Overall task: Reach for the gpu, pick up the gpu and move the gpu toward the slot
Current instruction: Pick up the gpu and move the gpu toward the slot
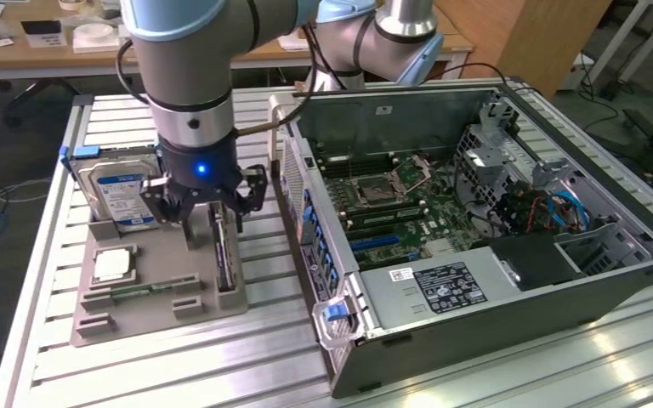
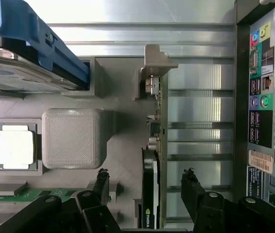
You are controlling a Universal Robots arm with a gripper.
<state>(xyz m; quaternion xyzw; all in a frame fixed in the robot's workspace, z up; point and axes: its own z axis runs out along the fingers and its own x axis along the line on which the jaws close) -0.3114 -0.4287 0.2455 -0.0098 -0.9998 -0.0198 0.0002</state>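
Along the tray (image 1: 145, 319) edge nearest the computer case (image 1: 474, 280), hovering with the gripper (image 1: 211, 217) spread wide and holding nothing, with its fingers (image 2: 101, 184) straddling the graphics card (image 2: 149, 194) and not touching it. Seeing the card standing on edge in its holder, with its long axis running along that tray edge, its bracket end toward the edge carrying the hard drive (image 1: 120, 191), its fan face turned toward the chip (image 2: 14, 148). Judging it stiff, fairly light, yet fragile: likely best pinching the bare top edge across both flat faces, sparing the fan and the small parts on the board
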